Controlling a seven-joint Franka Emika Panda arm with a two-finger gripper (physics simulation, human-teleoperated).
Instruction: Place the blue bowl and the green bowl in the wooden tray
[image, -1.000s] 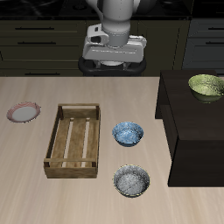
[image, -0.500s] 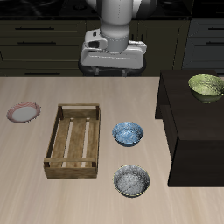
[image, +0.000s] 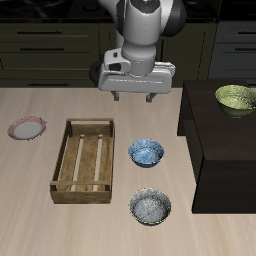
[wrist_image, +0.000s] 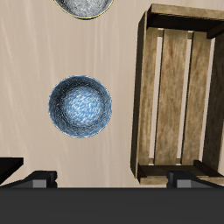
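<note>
Setting: a pale wood-grain table (image: 40, 215) before dark cabinets, with a dark raised block (image: 225, 150) along one side.
Tray (image: 85, 160): light-brown wooden crate, low sides, slatted bottom with gaps between the boards. It lies flat, and its long axis runs from the table's back toward its front edge. Nothing lies in it.
Blue bowl (image: 147, 153): upright on the table just beside the tray's long side, apart from it. Round, so no long axis; mouth faces up. Light-blue speckled inside, darker blue rim. From my wrist camera I look straight down into it (wrist_image: 80, 106), with the tray (wrist_image: 179, 87) alongside.
Green bowl (image: 237, 98): upright on the dark block, well apart from the tray. Olive outside, pale patterned inside, mouth up.
Grey bowl (image: 150, 207): speckled with a thin yellow rim, nearer the front edge than the blue bowl.
Plate (image: 27, 128): pink-rimmed, on the far side of the tray from the bowls.
My gripper (image: 134, 97): held above the table, farther back than the blue bowl, pointing down. My fingers (image: 117, 97) are spread wide, and nothing is between them.
</note>
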